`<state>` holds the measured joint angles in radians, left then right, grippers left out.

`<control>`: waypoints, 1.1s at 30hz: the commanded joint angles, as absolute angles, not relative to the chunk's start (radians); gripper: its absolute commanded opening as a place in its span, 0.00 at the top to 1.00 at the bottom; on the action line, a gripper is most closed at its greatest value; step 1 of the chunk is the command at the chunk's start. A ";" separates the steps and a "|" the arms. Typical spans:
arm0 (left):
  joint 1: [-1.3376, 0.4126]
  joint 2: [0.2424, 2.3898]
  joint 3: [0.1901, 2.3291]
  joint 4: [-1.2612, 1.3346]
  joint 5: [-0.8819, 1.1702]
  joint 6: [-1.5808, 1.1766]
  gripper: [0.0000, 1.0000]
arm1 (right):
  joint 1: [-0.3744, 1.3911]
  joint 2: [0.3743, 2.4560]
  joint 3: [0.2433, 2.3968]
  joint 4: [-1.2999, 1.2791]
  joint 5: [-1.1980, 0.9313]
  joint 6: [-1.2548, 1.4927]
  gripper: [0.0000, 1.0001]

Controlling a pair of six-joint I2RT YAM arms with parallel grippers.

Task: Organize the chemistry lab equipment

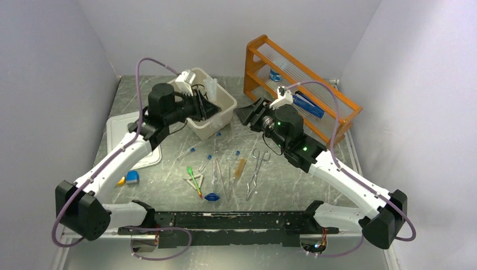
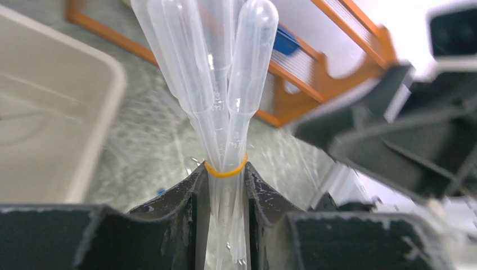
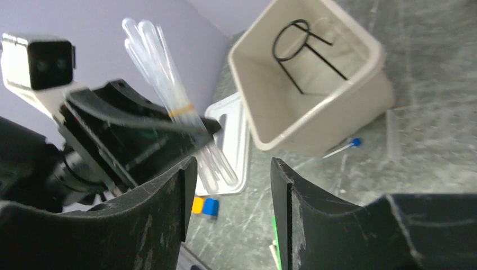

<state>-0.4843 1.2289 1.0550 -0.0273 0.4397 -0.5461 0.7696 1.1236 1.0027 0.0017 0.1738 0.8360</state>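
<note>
At the near part of the table [image 1: 163, 188], the loose tools are left scattered and unsorted: a green stick-like tool, metal tweezers [image 1: 256, 169] and blue-capped test tubes [image 1: 187, 152] lie flat and apart from one another, so most of the sorting is judged to be undone.

Further in, a bundle of clear droppers [image 2: 225, 95] is pinched by the left gripper [image 2: 225, 188] just below its yellow band [image 2: 225, 171]. The bulbs are pointed away from the fingers. The grip is probably placed beside the band because the droppers are bound tightest there and none can slip out.

The right gripper [image 3: 230, 197] is spread, with nothing between its fingers. It is faced toward the bundle from just beside it, which suggests a passing of the bundle between the arms.

Beyond the left gripper, the beige bin [image 3: 315, 121] is stood open. The black wire ring stand [image 3: 304, 48] is seen lying inside it, so it is taken to be the collecting place. The orange wooden rack [image 1: 254, 64] is set furthest back.
</note>
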 commanded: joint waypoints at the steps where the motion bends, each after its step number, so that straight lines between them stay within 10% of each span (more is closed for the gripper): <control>1: -0.379 1.329 1.181 -0.187 0.247 -0.533 0.70 | 0.762 1.066 0.963 -0.108 0.301 0.849 0.46; 21: -0.224 1.720 1.365 -0.372 -0.040 -0.637 0.66 | 0.752 1.066 0.871 -0.158 0.293 0.852 0.46; 33: -0.224 1.713 1.413 -0.397 -0.056 -0.626 0.46 | 0.746 1.088 0.871 -0.167 0.288 0.824 0.46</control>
<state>-0.2279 1.7214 1.3643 -0.3538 -0.0223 -0.6434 0.7521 1.0782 0.8848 -0.1669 0.2806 0.8474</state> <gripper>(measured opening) 0.517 0.542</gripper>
